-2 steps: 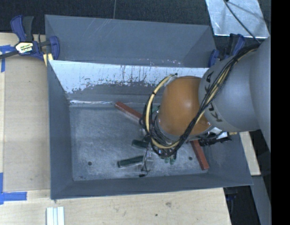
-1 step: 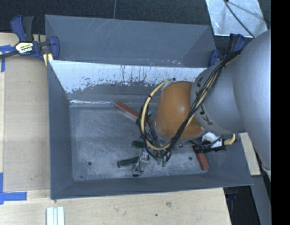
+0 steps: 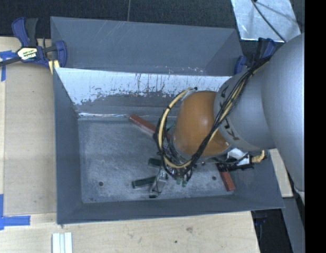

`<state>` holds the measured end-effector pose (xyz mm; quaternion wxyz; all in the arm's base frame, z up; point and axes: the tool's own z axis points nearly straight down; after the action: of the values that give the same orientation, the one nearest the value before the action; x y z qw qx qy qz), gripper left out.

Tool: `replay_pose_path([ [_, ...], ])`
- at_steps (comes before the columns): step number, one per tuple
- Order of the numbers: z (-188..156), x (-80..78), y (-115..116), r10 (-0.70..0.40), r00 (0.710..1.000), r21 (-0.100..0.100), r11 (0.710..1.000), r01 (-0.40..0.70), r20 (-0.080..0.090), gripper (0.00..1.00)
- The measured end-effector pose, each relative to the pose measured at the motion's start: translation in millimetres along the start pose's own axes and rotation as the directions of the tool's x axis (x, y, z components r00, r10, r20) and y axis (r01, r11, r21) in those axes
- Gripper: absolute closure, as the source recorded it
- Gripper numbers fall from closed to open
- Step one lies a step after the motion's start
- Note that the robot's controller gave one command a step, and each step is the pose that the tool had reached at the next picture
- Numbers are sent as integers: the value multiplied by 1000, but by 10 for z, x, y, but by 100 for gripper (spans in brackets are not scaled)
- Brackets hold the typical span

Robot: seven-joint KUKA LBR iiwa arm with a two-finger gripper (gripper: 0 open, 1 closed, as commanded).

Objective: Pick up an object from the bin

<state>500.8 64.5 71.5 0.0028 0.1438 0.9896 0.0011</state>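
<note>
My gripper [image 3: 161, 181] hangs low over the front middle of the bin floor, under the arm's orange cover. The small dark flat piece [image 3: 143, 183] at its left is one of the gripper's fingers. A second dark bit [image 3: 154, 162] right behind is the gripper's other finger. Whether anything is held is hidden by the cover and cables.
A reddish-brown stick [image 3: 142, 123] lies slanted at the back of the floor, partly under the cover. A red-and-black tool [image 3: 227, 179] and a white item [image 3: 236, 154] lie at the right wall under the arm. The left half of the floor is bare metal.
</note>
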Motion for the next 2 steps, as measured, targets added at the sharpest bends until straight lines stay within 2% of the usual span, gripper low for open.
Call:
replay_pose_path([
  [1,-16,-8,7,0,1000,-2,1000,0,1,100],
  [2,-65,-18,6,2,1000,1,1000,-2,0,100],
])
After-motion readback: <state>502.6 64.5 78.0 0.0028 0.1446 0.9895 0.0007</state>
